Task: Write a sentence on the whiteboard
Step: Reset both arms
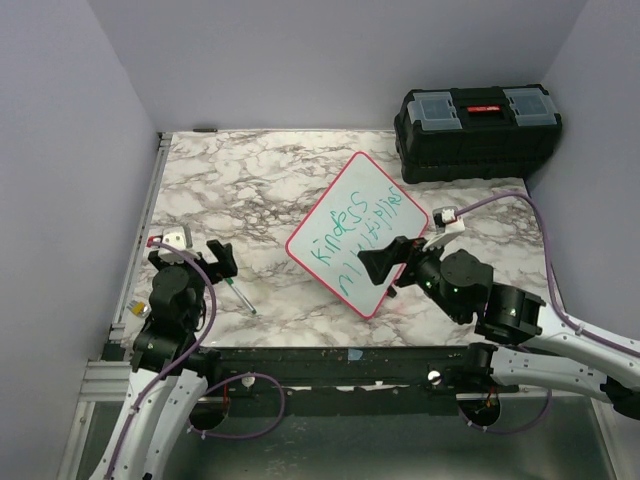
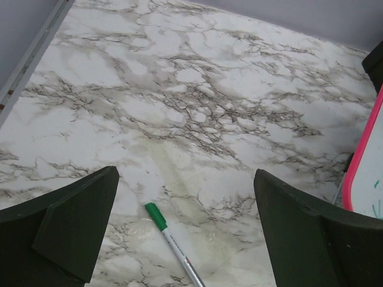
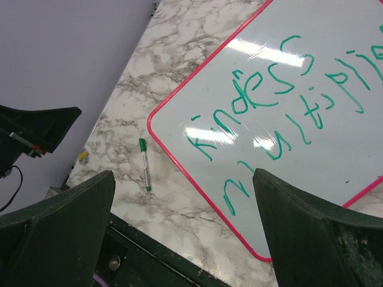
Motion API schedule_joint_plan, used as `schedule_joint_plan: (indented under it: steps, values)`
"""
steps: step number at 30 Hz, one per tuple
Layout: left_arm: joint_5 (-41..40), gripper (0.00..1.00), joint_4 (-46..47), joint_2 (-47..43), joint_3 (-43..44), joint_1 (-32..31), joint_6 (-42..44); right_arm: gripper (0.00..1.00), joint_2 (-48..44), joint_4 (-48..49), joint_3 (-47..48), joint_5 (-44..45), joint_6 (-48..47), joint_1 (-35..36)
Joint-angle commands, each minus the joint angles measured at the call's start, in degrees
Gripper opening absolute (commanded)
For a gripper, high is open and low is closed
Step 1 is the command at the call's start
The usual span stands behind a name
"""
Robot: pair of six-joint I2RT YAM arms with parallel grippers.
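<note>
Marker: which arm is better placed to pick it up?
Left. Its open gripper hangs close over the marker; the right gripper is over the whiteboard, farther away.

You see the whiteboard (image 1: 372, 190) lying askew, with the green sentence (image 1: 350, 238) across it. The right gripper (image 1: 380, 265) hovers over the board's near edge. A green marker (image 1: 240, 297) lies left of the board, and the black toolbox (image 1: 478, 120) sits beyond it.
</note>
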Motion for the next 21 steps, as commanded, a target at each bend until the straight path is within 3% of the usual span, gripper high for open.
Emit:
schedule_joint_plan:
  steps: [1, 21]
  values:
    - [1.43, 0.98, 5.63, -6.49, -6.19, -0.07, 8.89, 1.00, -0.01, -0.51, -1.54, 2.51, 1.45, 0.15]
    - [0.86, 0.98, 8.18, -5.42, -7.38, -1.67, 9.88, 1.00, 3.85, -3.43, -0.31, 2.54, 1.70, 0.21]
